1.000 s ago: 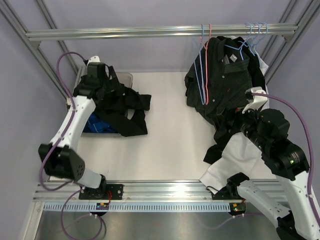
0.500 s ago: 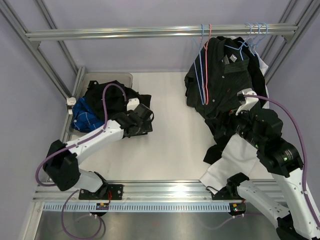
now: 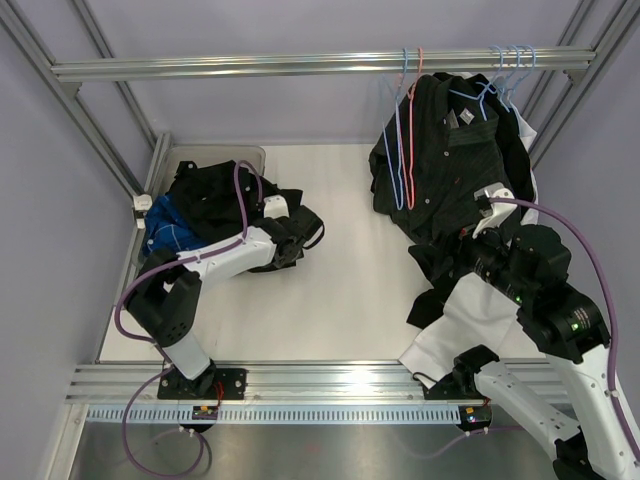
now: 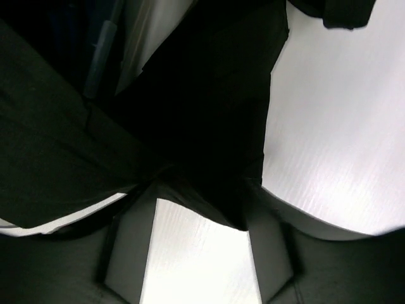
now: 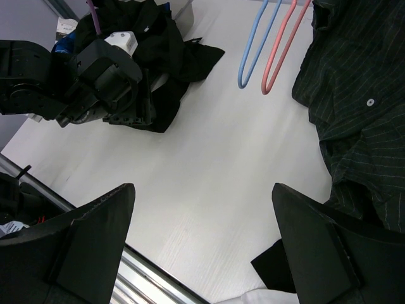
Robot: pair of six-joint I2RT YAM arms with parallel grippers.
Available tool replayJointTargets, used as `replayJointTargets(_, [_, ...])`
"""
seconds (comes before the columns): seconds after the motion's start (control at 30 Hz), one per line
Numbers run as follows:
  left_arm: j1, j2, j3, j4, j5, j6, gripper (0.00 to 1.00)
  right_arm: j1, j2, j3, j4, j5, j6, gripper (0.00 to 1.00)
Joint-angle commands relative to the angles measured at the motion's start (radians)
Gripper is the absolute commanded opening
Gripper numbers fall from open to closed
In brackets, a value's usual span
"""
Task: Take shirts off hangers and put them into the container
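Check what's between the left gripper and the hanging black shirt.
Only bare white tabletop separates the left gripper from the hanging black shirt, as the top view shows.

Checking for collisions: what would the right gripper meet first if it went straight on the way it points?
Most likely the bare table: the open right gripper frames only white surface, with the hangers and the hanging shirt off to the side. Depth is unclear.
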Motion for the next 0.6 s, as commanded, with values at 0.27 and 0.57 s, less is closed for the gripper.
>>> replayJointTargets(0.27, [0.002,-0.034,0.042,-0.058,-0.118,-0.059,0.00,-0.003,-0.002,-0.020,0.020,-0.045,-0.058,1.00])
replayJointTargets(0.57, [0.064,-0.273,0.229,-0.207,-0.319,0.206,0.00,-0.003,0.017,0.016,0.003,-0.027,-0.068,0.99])
